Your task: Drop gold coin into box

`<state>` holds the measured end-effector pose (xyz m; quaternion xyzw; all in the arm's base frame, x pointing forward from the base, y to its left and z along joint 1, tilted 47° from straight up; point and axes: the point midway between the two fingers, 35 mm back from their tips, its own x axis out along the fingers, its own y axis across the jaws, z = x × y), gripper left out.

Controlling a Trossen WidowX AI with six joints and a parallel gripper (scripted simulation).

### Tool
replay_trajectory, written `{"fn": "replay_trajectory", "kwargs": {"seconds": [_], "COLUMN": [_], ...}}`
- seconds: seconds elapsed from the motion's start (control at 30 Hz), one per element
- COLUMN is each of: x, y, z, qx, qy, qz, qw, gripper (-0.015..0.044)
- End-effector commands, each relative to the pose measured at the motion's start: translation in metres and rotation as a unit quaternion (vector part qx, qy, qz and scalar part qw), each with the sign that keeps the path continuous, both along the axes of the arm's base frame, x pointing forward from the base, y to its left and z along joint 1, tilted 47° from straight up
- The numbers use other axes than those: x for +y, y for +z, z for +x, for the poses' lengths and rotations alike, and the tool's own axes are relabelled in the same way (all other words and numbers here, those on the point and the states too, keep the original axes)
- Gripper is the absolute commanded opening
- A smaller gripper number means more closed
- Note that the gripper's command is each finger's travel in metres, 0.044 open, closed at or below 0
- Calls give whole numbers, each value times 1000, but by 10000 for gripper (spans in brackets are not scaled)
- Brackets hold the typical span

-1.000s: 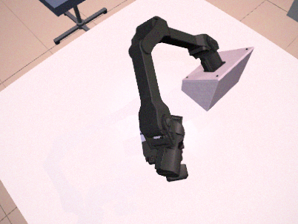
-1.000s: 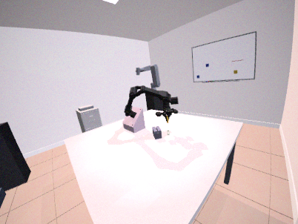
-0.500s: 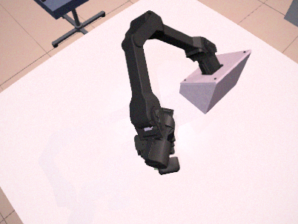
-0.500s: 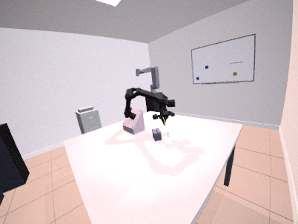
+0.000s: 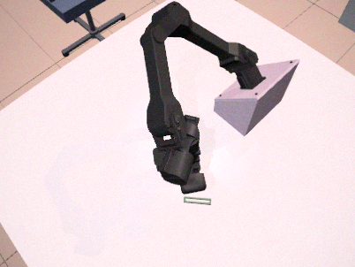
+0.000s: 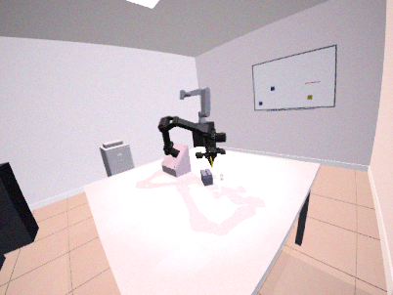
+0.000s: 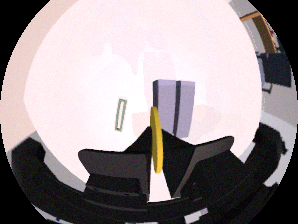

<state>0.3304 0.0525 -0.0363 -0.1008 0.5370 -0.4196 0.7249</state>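
Note:
The gold coin point(image 7: 157, 145) point(image 6: 211, 160) is on edge between the fingertips of my gripper point(image 7: 156, 156), which is shut on it. In the wrist view the coin's upper end overlaps the left side of the grey box point(image 7: 166, 106) point(image 6: 204, 179). A dark slot point(image 7: 177, 109) runs along the box's lid. The gripper and coin are raised above the table, and the coin is outside the box. The thin green holder point(image 7: 118, 115) point(image 5: 197, 203) point(image 6: 221, 177) is empty and lies left of the box in the wrist view. In the top view the arm hides the fingertips, coin and box.
The arm's base is mounted on a large pinkish wedge-shaped stand point(image 5: 269, 88) point(image 6: 180, 163), left of the gripper in the exterior view. The white table point(image 5: 110, 221) point(image 6: 161, 234) carries the stand, box and holder. A whiteboard point(image 6: 293, 78) hangs on the far wall.

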Motion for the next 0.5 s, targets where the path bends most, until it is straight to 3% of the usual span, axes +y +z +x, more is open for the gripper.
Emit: {"fn": "replay_trajectory", "kwargs": {"seconds": [0.0, 0.47], "x": [-7, -29], "y": [9, 28], "z": [-2, -14], "qx": [-5, -5], "qy": [2, 1], "qz": [0, -2], "qw": [1000, 1000], "gripper": [0, 0]}}
